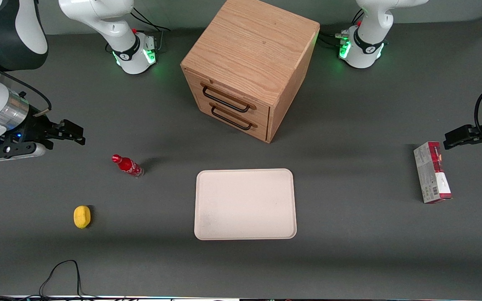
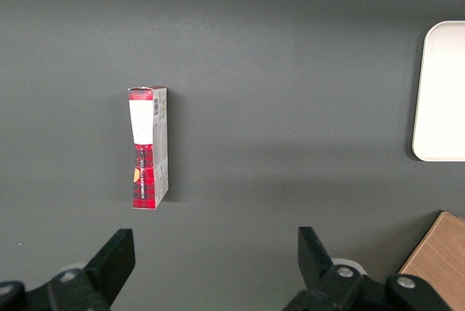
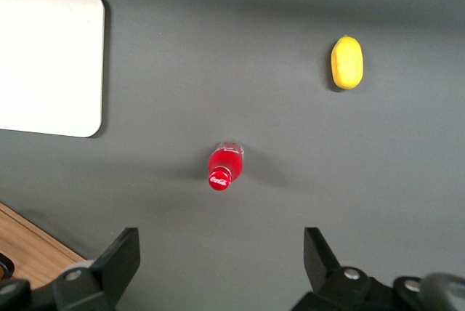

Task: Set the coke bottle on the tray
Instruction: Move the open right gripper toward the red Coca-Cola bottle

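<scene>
The coke bottle (image 1: 127,165), small with a red cap and red label, stands upright on the grey table, beside the tray toward the working arm's end. It also shows in the right wrist view (image 3: 224,165), seen from above. The cream tray (image 1: 245,204) lies flat in front of the wooden drawer cabinet, nearer the front camera, and its corner shows in the right wrist view (image 3: 51,60). My right gripper (image 1: 78,136) is open and empty, held above the table, a little farther from the front camera than the bottle and apart from it. Its fingers (image 3: 120,256) stand wide.
A yellow lemon (image 1: 82,216) lies nearer the front camera than the bottle. A wooden two-drawer cabinet (image 1: 247,67) stands at the back middle. A red-and-grey carton (image 1: 432,172) lies toward the parked arm's end. A black cable (image 1: 61,276) loops by the front edge.
</scene>
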Robot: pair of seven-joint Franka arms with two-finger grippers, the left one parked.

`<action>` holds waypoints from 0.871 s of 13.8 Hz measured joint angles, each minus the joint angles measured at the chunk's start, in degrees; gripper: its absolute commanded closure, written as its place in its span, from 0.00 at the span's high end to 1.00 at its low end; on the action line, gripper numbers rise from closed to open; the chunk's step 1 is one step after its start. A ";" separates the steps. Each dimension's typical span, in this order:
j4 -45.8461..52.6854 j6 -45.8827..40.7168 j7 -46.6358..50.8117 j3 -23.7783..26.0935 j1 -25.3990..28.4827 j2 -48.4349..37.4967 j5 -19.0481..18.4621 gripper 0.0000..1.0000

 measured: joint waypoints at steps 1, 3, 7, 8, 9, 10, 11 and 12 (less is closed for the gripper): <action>0.10 -0.25 0.02 0.01 -0.02 0.00 0.00 1.00; 0.17 -1.81 0.02 0.01 -0.28 0.00 0.03 1.00; 1.53 -3.52 0.02 0.00 -0.41 0.00 0.07 1.00; 1.94 -3.95 0.02 0.00 -0.43 -0.01 0.07 1.00; 2.30 -4.39 0.02 -0.01 -0.46 -0.01 0.08 1.00; 2.68 -4.82 0.02 -0.01 -0.47 -0.03 0.08 1.00; 3.36 -5.89 0.02 0.00 -0.47 -0.04 0.08 1.00; 4.07 -6.82 0.02 0.00 -0.47 -0.04 0.10 1.00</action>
